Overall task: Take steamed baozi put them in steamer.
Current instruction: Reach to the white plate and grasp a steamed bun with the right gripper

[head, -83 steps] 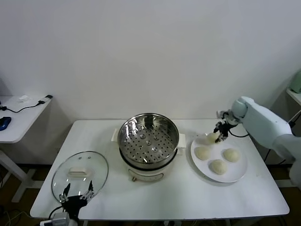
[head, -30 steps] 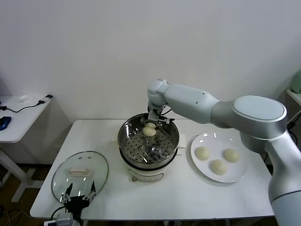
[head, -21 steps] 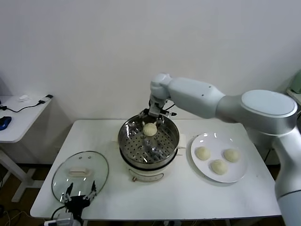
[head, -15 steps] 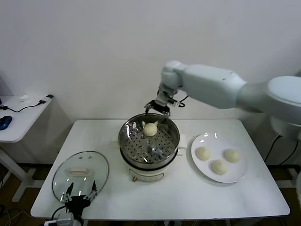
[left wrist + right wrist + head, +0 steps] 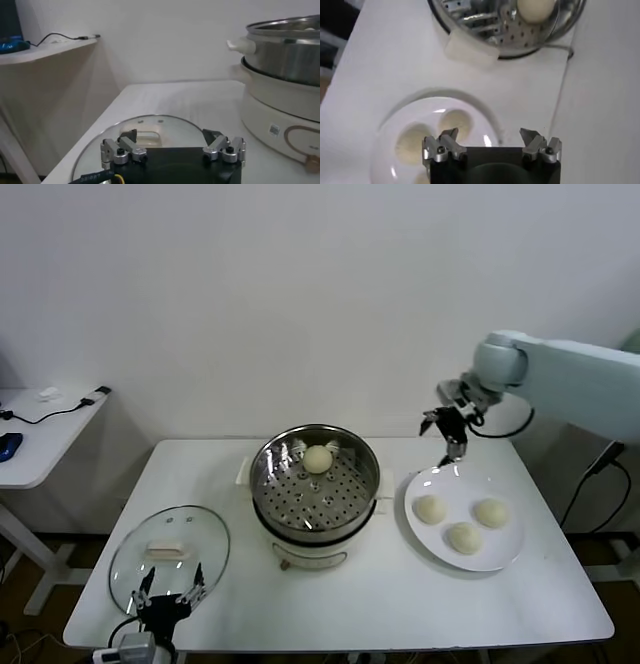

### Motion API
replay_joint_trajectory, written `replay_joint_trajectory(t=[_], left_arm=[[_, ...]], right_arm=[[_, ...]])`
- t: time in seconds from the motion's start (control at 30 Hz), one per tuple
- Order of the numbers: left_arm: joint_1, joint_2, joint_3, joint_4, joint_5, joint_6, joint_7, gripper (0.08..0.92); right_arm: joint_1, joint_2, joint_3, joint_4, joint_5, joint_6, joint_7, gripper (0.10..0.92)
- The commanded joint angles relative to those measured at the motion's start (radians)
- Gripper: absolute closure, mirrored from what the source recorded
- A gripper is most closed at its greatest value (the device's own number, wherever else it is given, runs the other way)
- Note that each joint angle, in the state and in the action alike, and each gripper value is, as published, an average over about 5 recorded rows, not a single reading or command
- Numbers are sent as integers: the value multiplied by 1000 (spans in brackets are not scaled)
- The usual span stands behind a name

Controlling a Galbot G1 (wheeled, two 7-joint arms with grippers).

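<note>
Right gripper (image 5: 447, 427) empty, jaws spread wide, hanging above the far rim of the plate (image 5: 505, 560). Three steamed baozi (image 5: 464, 537) on the plate just below it; a fourth bun (image 5: 318, 459) sits in the steamer (image 5: 315, 482), well off to its side. Left gripper (image 5: 166, 598) parked open at the counter (image 5: 390, 596) edge, over the glass lid (image 5: 169, 546).

White-walled room with two tables

A plain white wall (image 5: 300, 294) is seen behind a white table (image 5: 340, 594); a second white side table (image 5: 40, 434) is placed at the left.
</note>
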Motion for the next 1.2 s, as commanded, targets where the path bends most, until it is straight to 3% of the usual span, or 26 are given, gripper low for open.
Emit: replay_joint_trajectory(t=[0.03, 0.33, 0.73, 0.93, 1.2], left_arm=[[0, -1, -1, 4, 1, 3, 2, 177], [7, 4, -10, 15, 1, 2, 2, 177], [7, 7, -11, 21, 2, 1, 0, 177], [9, 6, -11, 18, 4, -1, -2, 177], [14, 2, -8, 7, 6, 2, -6, 177]], right_arm=[[-259, -68, 110, -53, 8, -173, 55, 203], [-424, 44, 241, -217, -61, -163, 68, 203], [-492, 120, 336, -310, -83, -148, 91, 203], [-485, 127, 351, -317, -86, -141, 83, 213], [-449, 90, 351, -264, -96, -124, 46, 301]])
